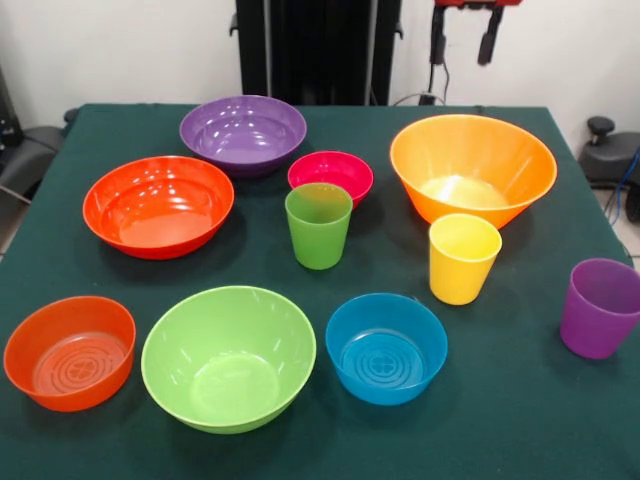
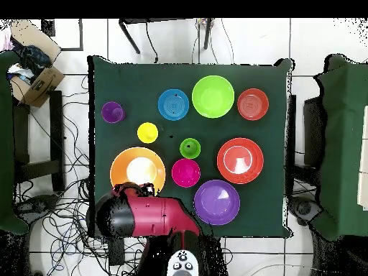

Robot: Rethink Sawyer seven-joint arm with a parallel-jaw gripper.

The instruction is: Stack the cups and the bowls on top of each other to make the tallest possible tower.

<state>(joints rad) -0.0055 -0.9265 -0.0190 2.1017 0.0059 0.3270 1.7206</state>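
All cups and bowls stand apart and upright on the green table (image 1: 520,420); nothing is stacked. The back row holds the purple bowl (image 1: 243,132), wide red-orange bowl (image 1: 158,205), small pink bowl (image 1: 330,175) and big orange bowl (image 1: 472,168). The green cup (image 1: 318,225) and yellow cup (image 1: 463,258) stand mid-table, and the purple cup (image 1: 600,308) at the right edge. In front are the small orange bowl (image 1: 70,352), lime green bowl (image 1: 228,357) and small blue bowl (image 1: 386,348). My gripper (image 1: 463,58) hangs open and empty, high behind the big orange bowl.
In the overhead view the red arm (image 2: 147,215) lies over the table's bottom edge beside the big orange bowl (image 2: 137,169). Cables cover the floor around the pedestal. A cardboard box (image 2: 36,83) sits off the table's left side.
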